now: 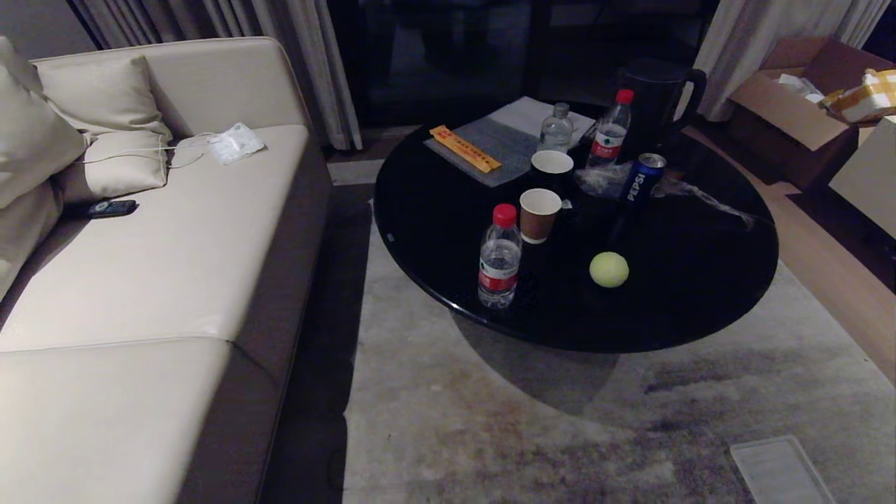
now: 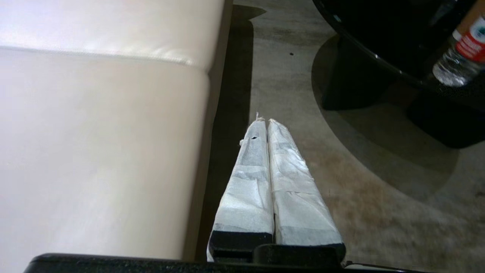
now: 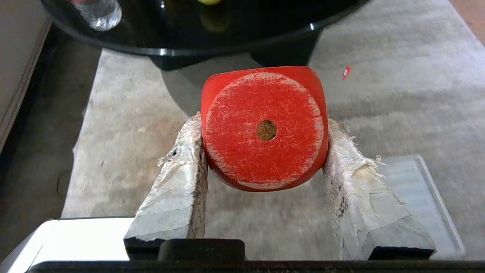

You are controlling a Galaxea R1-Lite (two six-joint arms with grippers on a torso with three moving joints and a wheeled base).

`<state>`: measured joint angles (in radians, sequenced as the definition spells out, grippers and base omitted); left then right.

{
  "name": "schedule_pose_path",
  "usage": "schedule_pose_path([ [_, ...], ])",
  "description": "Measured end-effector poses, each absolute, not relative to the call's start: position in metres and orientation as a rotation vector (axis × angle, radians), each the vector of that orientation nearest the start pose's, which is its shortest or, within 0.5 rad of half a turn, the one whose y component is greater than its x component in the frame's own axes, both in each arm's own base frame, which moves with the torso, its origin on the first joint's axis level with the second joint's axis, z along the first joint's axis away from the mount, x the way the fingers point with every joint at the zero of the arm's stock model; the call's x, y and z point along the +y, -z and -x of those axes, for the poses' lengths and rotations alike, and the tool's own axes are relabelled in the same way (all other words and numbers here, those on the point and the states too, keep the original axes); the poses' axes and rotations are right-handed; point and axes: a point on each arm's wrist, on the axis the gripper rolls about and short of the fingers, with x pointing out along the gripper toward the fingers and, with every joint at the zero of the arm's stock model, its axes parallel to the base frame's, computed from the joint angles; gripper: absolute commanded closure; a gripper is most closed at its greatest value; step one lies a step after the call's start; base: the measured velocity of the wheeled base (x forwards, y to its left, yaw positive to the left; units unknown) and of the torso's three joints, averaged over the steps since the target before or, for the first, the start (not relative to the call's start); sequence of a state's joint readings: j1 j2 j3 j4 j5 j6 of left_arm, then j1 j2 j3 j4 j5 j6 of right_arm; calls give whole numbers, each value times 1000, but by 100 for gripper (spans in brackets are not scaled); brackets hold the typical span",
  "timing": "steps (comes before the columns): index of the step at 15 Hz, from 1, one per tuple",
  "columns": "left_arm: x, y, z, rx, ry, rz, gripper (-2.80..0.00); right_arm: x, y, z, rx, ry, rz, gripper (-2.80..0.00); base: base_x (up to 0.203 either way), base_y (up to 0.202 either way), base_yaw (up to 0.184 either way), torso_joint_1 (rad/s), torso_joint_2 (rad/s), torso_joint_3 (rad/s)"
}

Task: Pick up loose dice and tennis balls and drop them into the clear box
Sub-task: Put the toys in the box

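Right gripper [image 3: 265, 151]: high over grey rug [image 1: 560, 434], taped fingers [image 3: 178, 182] pinching red die [image 3: 265, 129], single-pip face toward camera. Left gripper [image 2: 267, 125]: high over gap between sofa [image 1: 140, 280] and black round table [image 1: 700, 280], jaws pressed together, empty. Flat ribbed translucent lid [image 1: 780, 472]: on rug, near right. Tennis ball [image 1: 609, 269]: near right part of table. Near bottle [image 1: 500, 257]: red cap, red label, writing unreadable. Brown paper cup [image 1: 540, 215]: contents not visible. Blue can [image 1: 642, 180]: reads "PEPSI". Farther: black cup [image 1: 551, 170], two bottles [image 1: 611, 136], orange printed strip [image 1: 465, 148], text illegible.
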<state>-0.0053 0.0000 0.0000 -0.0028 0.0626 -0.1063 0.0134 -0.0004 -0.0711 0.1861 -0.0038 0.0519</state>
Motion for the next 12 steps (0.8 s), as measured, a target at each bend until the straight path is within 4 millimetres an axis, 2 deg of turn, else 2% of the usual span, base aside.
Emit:
schedule_pose_path([
  [12, 2, -76, 23, -6, -58, 109, 0, 0, -76, 29, 116, -6, -52, 0, -184, 0, -1, 2, 2, 2],
])
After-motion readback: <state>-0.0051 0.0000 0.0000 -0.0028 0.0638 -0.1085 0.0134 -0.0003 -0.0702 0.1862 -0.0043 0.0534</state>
